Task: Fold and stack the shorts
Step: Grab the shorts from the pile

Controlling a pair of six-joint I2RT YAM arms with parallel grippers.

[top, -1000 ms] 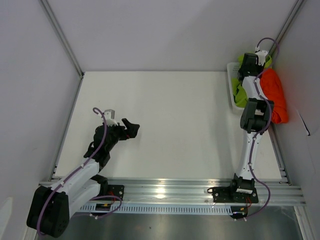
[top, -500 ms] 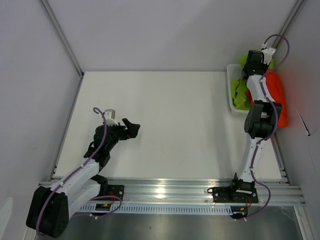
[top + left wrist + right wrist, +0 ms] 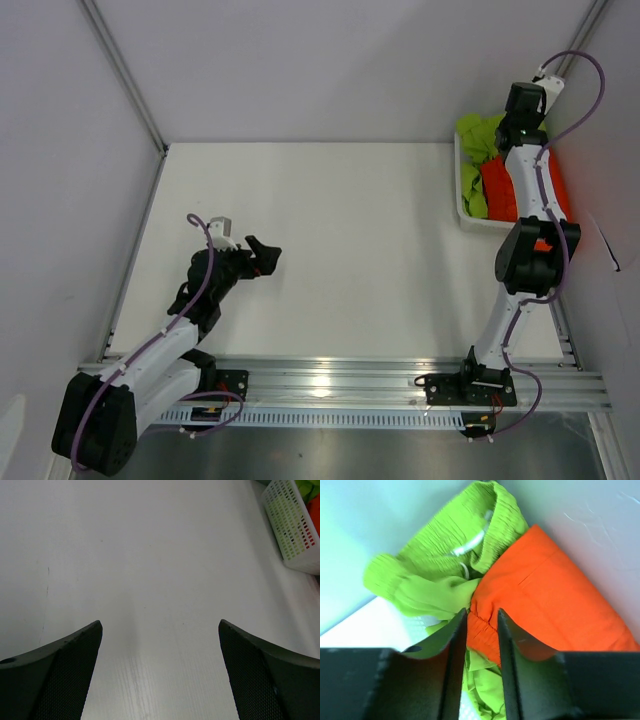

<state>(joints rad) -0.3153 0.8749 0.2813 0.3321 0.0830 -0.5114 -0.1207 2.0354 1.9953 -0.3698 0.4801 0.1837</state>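
Observation:
The lime green shorts (image 3: 478, 135) and the orange-red shorts (image 3: 497, 185) lie bunched in the white mesh basket (image 3: 462, 207) at the back right. The orange pair spills over its right side. My right gripper (image 3: 515, 130) hangs over the basket by the back wall. In the right wrist view its jaws (image 3: 482, 611) stand a narrow gap apart. The gathered waistband of the orange shorts (image 3: 555, 595) shows in that gap, beside the green shorts (image 3: 445, 565). My left gripper (image 3: 262, 252) rests low over the table at the left, wide open (image 3: 160, 625) and holding nothing.
The basket (image 3: 295, 535) sits in the back right corner against the walls. A metal rail (image 3: 330, 380) runs along the near edge between the two arm bases. Grey walls close in the table on the left, back and right.
The right arm has stretched further back and up over the basket. The orange shorts have shifted left, more into the basket. The left arm has not moved.

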